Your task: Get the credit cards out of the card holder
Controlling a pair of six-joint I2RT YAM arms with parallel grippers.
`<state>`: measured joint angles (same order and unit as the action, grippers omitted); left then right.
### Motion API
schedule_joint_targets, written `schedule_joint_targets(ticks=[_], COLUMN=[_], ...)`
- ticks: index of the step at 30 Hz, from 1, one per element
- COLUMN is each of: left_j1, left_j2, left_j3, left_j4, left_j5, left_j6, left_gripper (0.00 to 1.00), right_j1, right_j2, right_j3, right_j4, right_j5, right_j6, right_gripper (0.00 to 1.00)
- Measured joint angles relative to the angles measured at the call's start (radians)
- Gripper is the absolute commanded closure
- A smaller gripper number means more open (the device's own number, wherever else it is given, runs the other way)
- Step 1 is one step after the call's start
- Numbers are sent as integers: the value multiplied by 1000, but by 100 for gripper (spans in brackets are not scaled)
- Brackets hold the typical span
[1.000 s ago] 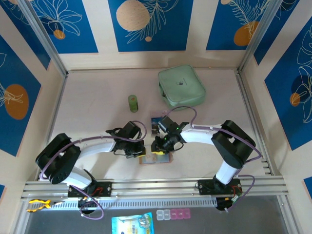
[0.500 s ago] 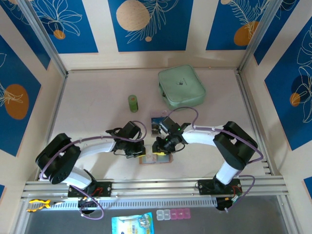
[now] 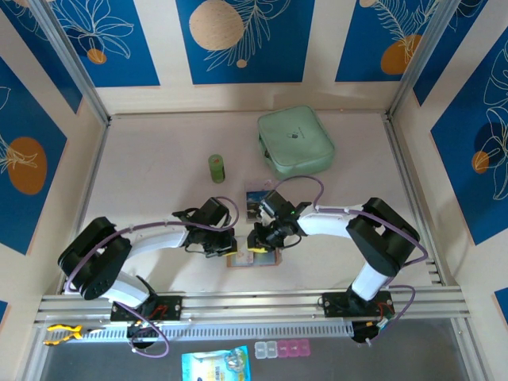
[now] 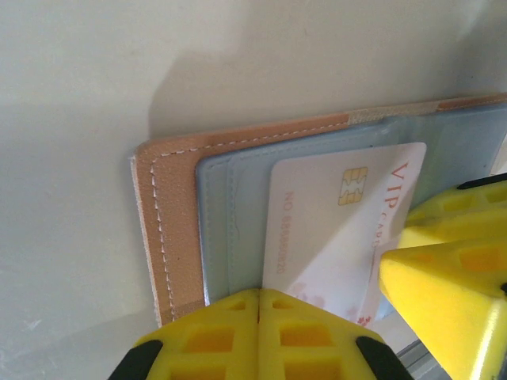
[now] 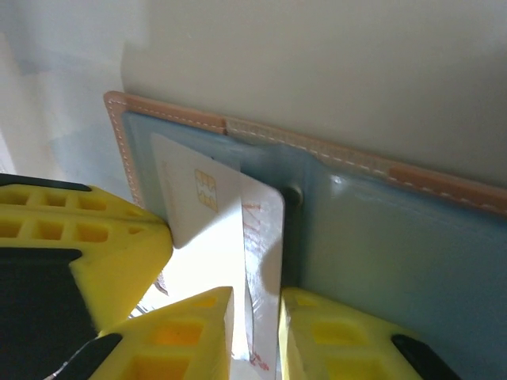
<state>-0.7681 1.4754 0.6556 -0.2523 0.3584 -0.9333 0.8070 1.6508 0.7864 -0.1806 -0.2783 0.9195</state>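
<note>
The card holder [image 3: 268, 259] lies open on the table near the front, tan outside [image 4: 170, 214] with grey-blue pockets [image 5: 380, 237]. A white credit card [image 4: 333, 229] with a gold chip sticks partly out of its left pocket. My left gripper [image 4: 259, 291] is shut, and its tips press on the pocket's edge beside the card. My right gripper [image 5: 255, 294] is part open around the free end of that card [image 5: 198, 198], one finger on each side. In the top view the left gripper [image 3: 231, 244] and right gripper [image 3: 255, 238] meet over the holder. A blue card [image 3: 255, 198] lies on the table behind them.
A large mint-green zip case [image 3: 294, 141] sits at the back right. A small green cylinder [image 3: 217, 167] stands behind the left arm. Walls enclose the table on three sides. A metal rail [image 3: 254, 305] runs along the near edge.
The right gripper's jaws have narrowed around the white card. Both arms have hardly shifted, and the left gripper stays shut on the holder.
</note>
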Motion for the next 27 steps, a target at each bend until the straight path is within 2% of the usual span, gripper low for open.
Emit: schedule_joint_targets(ticks=[7,16,27], left_j1=[0,0,-1], left_j2=[0,0,0], left_j3=[0,0,0], left_j4=[0,0,0], left_j5=[0,0,0], left_j6=[0,0,0], left_gripper=[100,100,100], right_j1=[-3,-17,-56], right_j2=[-5,-37,-113], right_j3=[-14,-25,-47], right_j4=[19,15,-56], right_j5=[-11,-9,12], right_j6=[10,9,-29], right_gripper=[84,86,89])
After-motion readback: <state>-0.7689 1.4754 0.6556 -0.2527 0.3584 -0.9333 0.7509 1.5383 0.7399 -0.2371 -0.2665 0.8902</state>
